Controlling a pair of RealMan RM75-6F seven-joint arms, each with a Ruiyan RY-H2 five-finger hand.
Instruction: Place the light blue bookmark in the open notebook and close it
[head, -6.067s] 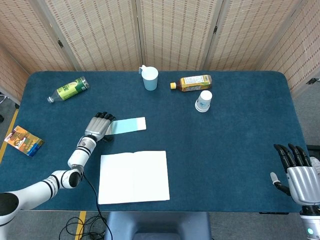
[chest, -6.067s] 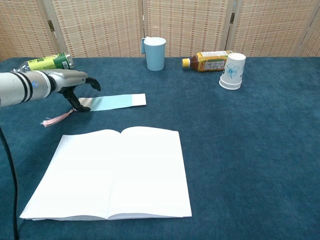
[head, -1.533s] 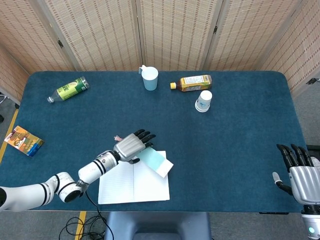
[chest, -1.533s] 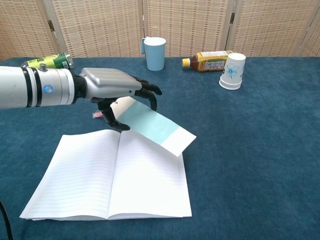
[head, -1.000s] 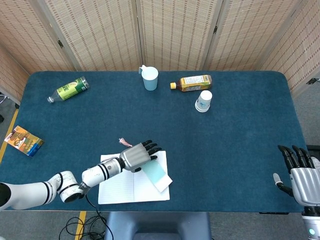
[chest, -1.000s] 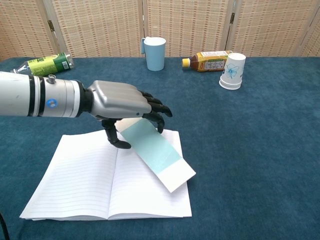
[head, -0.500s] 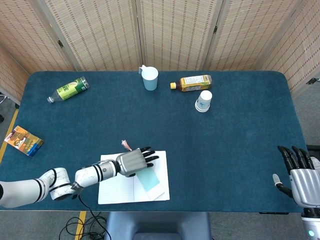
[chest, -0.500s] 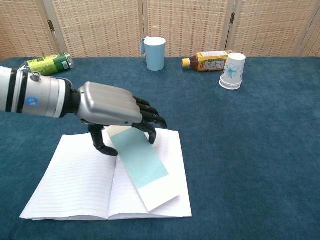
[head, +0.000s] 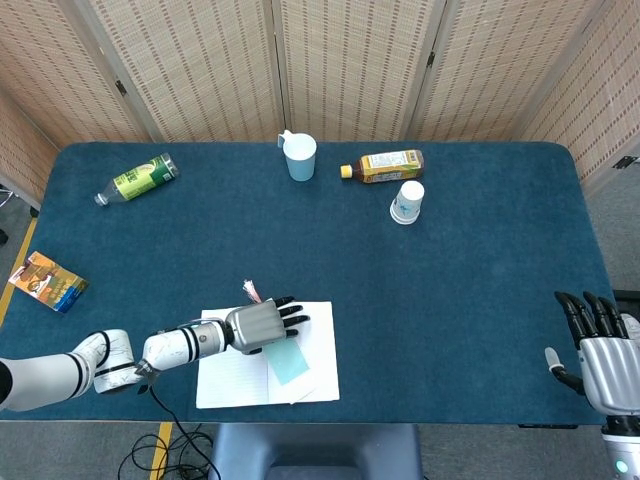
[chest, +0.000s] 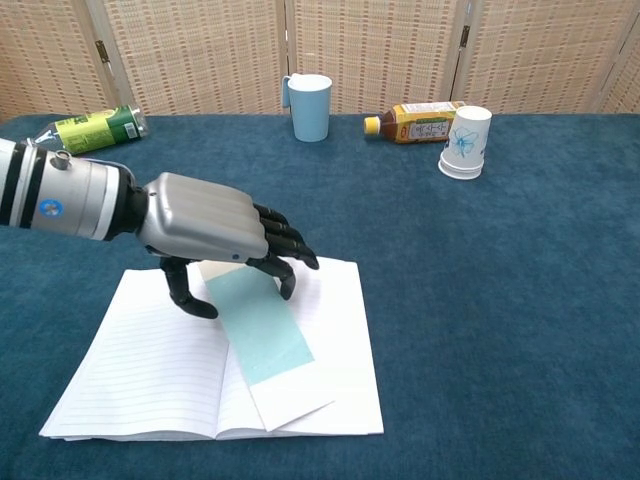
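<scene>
bookmark (chest: 262, 340): top end tucked under the left hand (chest: 205, 232)
right hand (head: 603, 357): cut off at frame corner, wrist seen

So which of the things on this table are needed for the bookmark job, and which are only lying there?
Needed for the job:
- light blue bookmark, held by the left robot hand
- open notebook

Only lying there:
- green bottle
- blue mug
- amber bottle
- upside-down paper cup
- small packet at the table's left edge

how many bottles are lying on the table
2: a green bottle at the far left of the table, and an amber bottle near the back middle, beside the white paper cup.
</scene>
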